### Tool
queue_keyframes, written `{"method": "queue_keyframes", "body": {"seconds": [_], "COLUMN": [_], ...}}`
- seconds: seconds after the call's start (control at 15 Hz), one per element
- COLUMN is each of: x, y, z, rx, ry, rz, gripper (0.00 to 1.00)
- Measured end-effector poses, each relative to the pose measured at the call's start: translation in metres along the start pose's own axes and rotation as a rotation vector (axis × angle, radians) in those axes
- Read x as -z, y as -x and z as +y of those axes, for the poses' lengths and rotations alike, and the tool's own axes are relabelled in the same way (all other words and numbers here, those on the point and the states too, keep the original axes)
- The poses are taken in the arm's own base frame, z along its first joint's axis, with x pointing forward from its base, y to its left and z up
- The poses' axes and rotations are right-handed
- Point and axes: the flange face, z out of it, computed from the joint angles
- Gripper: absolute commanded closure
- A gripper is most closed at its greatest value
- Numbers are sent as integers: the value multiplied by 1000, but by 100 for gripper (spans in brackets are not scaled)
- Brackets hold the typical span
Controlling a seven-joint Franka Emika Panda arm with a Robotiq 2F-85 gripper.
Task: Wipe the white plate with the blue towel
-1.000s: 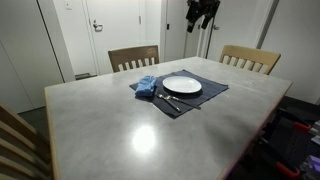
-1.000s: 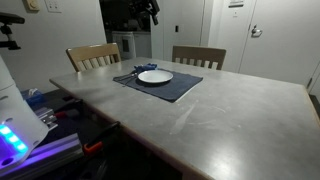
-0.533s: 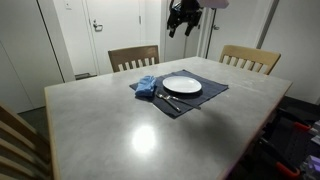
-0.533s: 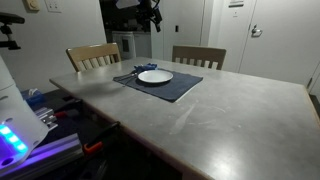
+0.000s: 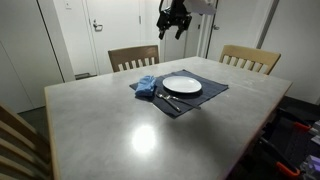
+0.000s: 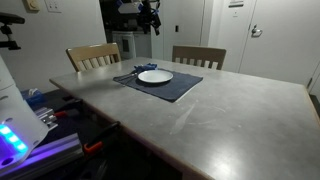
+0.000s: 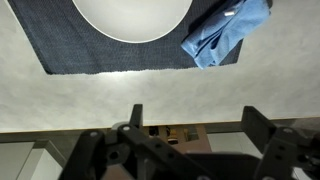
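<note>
Exterior view, item by item: gripper (image 5: 171,24), hung high over the far side of the table (image 5: 110,130), well apart from everything on it, jaws spread and empty. White plate (image 5: 182,85) sits on a dark placemat (image 5: 196,102). Blue towel (image 5: 148,86), crumpled, lies just beside the plate's rim on the picture's left, at the mat's corner. Cutlery (image 5: 168,99) lies on the mat in front of the plate. Exterior view from the opposite side: gripper (image 6: 150,17) is again high, behind and above the setting. Plate (image 6: 155,76) is central on the placemat (image 6: 172,88). Towel (image 6: 149,66) shows only as a small bluish lump beside the plate, too small to tell whether it touches. Wrist view: gripper (image 7: 193,112) enters from the bottom, fingers (image 7: 135,114) wide apart with bare table (image 7: 150,95), the table's edge and part of a chair between them. Ahead, past the near edge of the placemat (image 7: 100,55), are the plate (image 7: 130,15) at top centre and the towel (image 7: 228,33) at top right, on the mat's corner. Its long axis runs slantwise from lower left to upper right. Judgement: the towel is not yet picked up and wiping has not begun. The towel lies forward of, far below, and to the picture's right of the jaws' midline. The coming move calls for a long descent with a sideways shift, and likely a wrist turn so the jaws close across the slant.
</note>
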Motion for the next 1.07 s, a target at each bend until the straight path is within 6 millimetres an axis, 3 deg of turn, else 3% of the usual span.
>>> {"method": "queue_keyframes", "body": {"seconds": [0.4, 1.07], "x": [-11, -77], "y": [2, -25], "z": [-12, -37], "rx": [-6, -158], "ry": [-3, -13], "rz": [-14, -13], "gripper": [0, 0]}}
